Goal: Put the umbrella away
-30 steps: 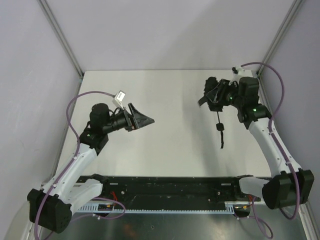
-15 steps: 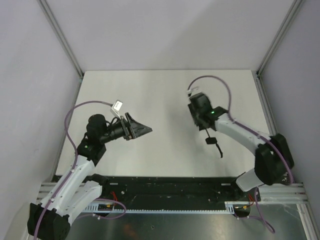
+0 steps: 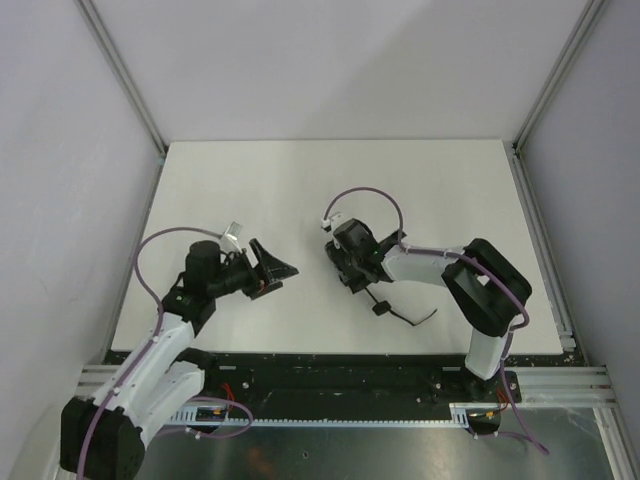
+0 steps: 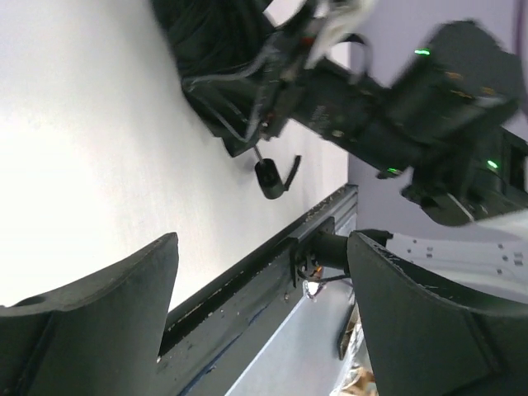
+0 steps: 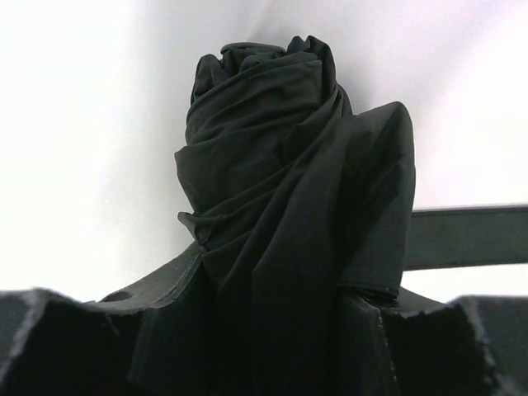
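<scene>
The black umbrella is a bunched, folded canopy standing up between my right gripper's fingers, which are shut on the fabric. From above, the right gripper hangs over the middle of the white table. The umbrella's small handle and wrist strap trail below it toward the near edge. My left gripper is a short way to the left, open and empty, pointing at the umbrella. In the left wrist view the wide-apart left gripper faces the dangling handle and the canopy.
A black rail runs along the table's near edge, with a metal shelf below it. Grey walls and aluminium posts close in the back and both sides. The right arm's elbow sits right of the centre.
The right arm has swung from the back right corner to the table's middle, carrying the umbrella with it. The left gripper has drawn back slightly toward the near edge.
</scene>
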You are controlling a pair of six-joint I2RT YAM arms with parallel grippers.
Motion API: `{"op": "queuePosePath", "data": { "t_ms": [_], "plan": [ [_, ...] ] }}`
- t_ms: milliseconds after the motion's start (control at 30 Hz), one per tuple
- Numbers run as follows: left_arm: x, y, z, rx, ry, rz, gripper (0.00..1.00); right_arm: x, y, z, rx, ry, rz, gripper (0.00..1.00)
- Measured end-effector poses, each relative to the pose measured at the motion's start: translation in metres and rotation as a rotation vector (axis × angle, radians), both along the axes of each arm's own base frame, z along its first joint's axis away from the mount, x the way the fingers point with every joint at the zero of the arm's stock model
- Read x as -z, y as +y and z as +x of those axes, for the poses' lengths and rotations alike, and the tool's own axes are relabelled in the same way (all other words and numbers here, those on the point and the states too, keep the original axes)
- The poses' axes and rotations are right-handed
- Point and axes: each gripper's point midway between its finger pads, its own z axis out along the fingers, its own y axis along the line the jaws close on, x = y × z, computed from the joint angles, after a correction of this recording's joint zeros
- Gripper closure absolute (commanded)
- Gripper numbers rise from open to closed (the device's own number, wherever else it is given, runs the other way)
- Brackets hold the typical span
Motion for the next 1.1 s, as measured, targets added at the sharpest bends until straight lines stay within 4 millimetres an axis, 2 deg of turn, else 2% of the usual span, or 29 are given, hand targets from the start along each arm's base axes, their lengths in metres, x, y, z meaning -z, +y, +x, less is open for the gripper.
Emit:
{"op": "queuePosePath", "data": {
  "t_ms": [167,233,367,467,633,800,1100],
  "plan": [
    [0.054,0.008,0.001,-0.092,0.253,0.048,0.07,0.000,0.059,-0.005,-0.131,0.054,0.242,1.00],
    [0.070,0.010,0.001,-0.122,0.335,0.065,0.03,-0.001,0.079,-0.009,-0.186,0.074,0.318,1.00],
    [0.091,0.015,0.004,-0.182,0.451,0.090,0.01,-0.003,0.112,-0.016,-0.287,0.113,0.455,1.00],
    [0.096,0.017,0.014,-0.226,0.502,0.097,0.01,-0.004,0.129,-0.023,-0.354,0.146,0.542,1.00],
    [0.097,0.021,0.036,-0.290,0.542,0.091,0.01,-0.005,0.139,-0.032,-0.408,0.194,0.614,1.00],
    [0.099,0.028,0.056,-0.352,0.561,0.095,0.01,-0.006,0.140,-0.035,-0.423,0.221,0.641,1.00],
    [0.108,0.025,0.088,-0.375,0.577,0.133,0.00,-0.006,0.139,-0.035,-0.431,0.235,0.655,1.00]
  ]
}}
